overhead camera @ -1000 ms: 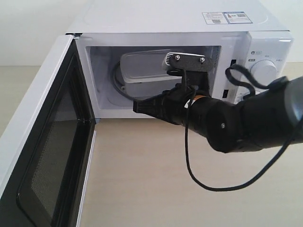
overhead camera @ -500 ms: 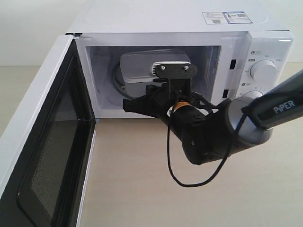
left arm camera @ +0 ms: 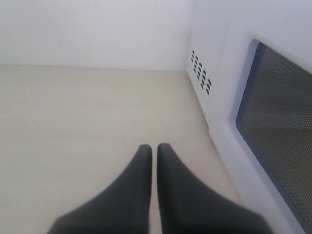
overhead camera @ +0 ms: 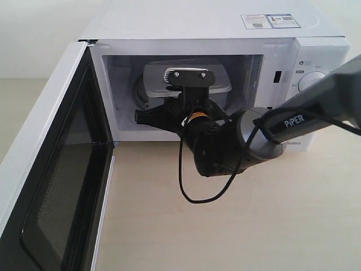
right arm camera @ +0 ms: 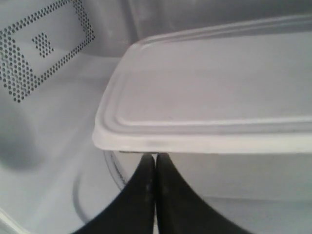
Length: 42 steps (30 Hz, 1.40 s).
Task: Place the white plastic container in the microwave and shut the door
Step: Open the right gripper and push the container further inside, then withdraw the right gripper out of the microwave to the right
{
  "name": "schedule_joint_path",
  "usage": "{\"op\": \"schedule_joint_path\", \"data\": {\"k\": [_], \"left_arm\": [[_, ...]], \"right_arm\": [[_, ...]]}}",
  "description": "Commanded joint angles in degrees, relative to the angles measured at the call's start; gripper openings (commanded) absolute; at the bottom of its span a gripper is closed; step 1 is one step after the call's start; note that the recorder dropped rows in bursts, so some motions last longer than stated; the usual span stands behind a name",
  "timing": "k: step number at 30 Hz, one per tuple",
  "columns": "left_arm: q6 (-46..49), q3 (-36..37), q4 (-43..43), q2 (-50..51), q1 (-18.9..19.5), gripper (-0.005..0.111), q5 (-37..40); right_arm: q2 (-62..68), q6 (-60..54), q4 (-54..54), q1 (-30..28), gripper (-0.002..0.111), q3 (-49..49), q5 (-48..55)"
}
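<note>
While container (overhead camera: pixel 152 76) is sitting inside microwave (overhead camera: pixel 197 22), right gripper (right arm camera: pixel 155 158), jaws together, is touching its near wall: best nudging gently rearward, then backing straight out before swinging door (overhead camera: pixel 56 169), wide open left, shut.

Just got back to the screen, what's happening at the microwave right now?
The white plastic container sits inside the microwave. The right gripper is shut, with its tips right under the container's lid rim. I can't confirm that they touch it. The left gripper, also shut, hangs outside beside the door, which is wide open and not yet closed.
</note>
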Motion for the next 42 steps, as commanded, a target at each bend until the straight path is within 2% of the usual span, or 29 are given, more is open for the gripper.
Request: {"op": "schedule_joint_path", "data": {"k": [1,8,12,19,27,32,36,42], "left_arm": [[0.0,0.2,0.0,-0.2,0.2,0.004,0.2],[0.0,0.2,0.0,-0.2,0.2,0.004,0.2],[0.0,0.2,0.0,-0.2,0.2,0.004,0.2],[0.0,0.2,0.0,-0.2,0.2,0.004,0.2],[0.0,0.2,0.0,-0.2,0.2,0.004,0.1],[0.0,0.2,0.0,-0.2,0.2,0.004,0.1],[0.0,0.2,0.0,-0.2,0.2,0.004,0.1],[0.0,0.2,0.0,-0.2,0.2,0.004,0.1]], "right_arm": [[0.1,-0.5,0.5,-0.3,0.0,-0.5,0.9],[-3.2,-2.5,0.0,1.0,0.0,-0.5,7.0],[-6.9,-3.8,0.0,2.9,0.0,2.5,6.9],[-15.1,-4.1,0.0,6.6,0.0,16.1,2.8],[-29.0,-4.6,0.3,10.0,0.0,37.5,-4.8],[-39.4,-4.6,6.3,10.0,0.0,47.9,-9.5],[-44.6,-4.6,11.4,10.0,0.0,50.9,-11.4],[-47.0,-4.6,12.3,10.0,0.0,50.8,-10.3]]}}
